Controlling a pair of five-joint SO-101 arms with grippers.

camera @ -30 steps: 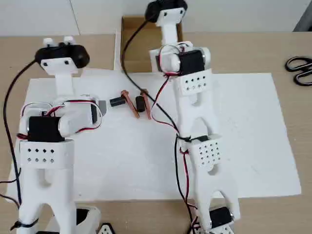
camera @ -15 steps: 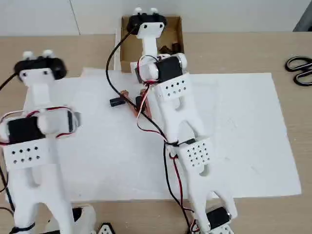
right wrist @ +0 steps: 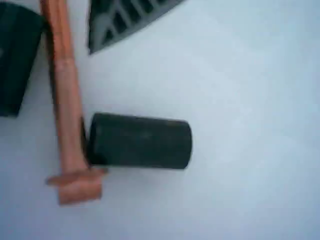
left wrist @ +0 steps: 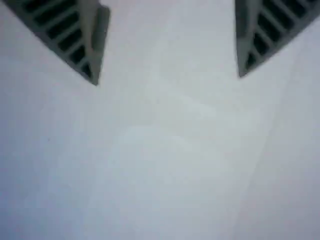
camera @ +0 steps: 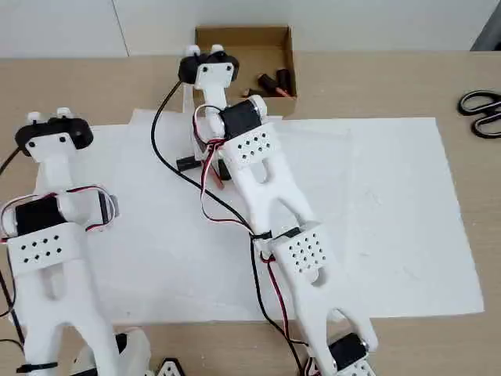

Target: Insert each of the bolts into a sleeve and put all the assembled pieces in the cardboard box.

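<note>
A black sleeve (right wrist: pixel 140 141) lies on its side on the white paper, one end against a copper bolt (right wrist: pixel 65 100) whose flat head is seen side-on. A second black sleeve (right wrist: pixel 15 55) sits just past the bolt. One finger (right wrist: pixel 125 20) of my right gripper hangs over them, holding nothing. From above, the right gripper (camera: pixel 205 70) reaches over a loose sleeve (camera: pixel 186 164) in front of the cardboard box (camera: pixel 205 35), which holds assembled pieces (camera: pixel 270 81). My left gripper (left wrist: pixel 167 75) is open over bare paper at the left (camera: pixel 48 133).
The white paper sheet (camera: pixel 391 204) covers most of the wooden table. Scissors (camera: pixel 481 110) lie at the far right edge. The right arm's cables (camera: pixel 211 196) trail across the paper near the loose parts.
The right arm swung left from over the box to above the loose sleeves, uncovering the pieces in the box. The left arm pulled back to the left, away from the parts.
</note>
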